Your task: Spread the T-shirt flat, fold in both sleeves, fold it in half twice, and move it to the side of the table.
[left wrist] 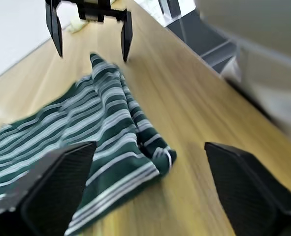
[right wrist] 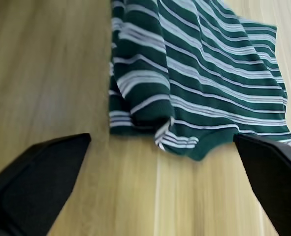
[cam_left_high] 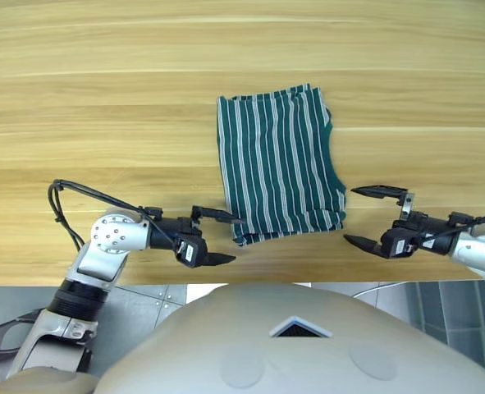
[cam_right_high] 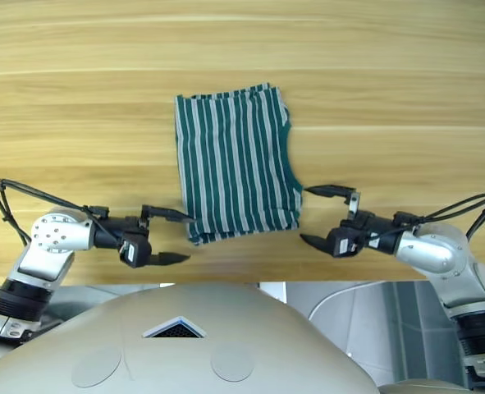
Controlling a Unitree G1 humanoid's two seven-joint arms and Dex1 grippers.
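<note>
The T-shirt [cam_left_high: 279, 164] lies folded in a rectangle mid-table, close to the near edge. It's soft knit, dark green with thin white stripes, and the layers are bunched and rumpled along the near hem. The left gripper [cam_left_high: 235, 239] sits at its near-left corner, fingers spread apart, 1 tip right at the cloth. The right gripper [cam_left_high: 350, 215] hovers just beside the near-right corner, fingers spread wider, holding nothing. With 2 grippers flanking it like that, I'd say they're set to catch both corners for a fold or a slide across the smooth wooden table [cam_left_high: 102, 98].
</note>
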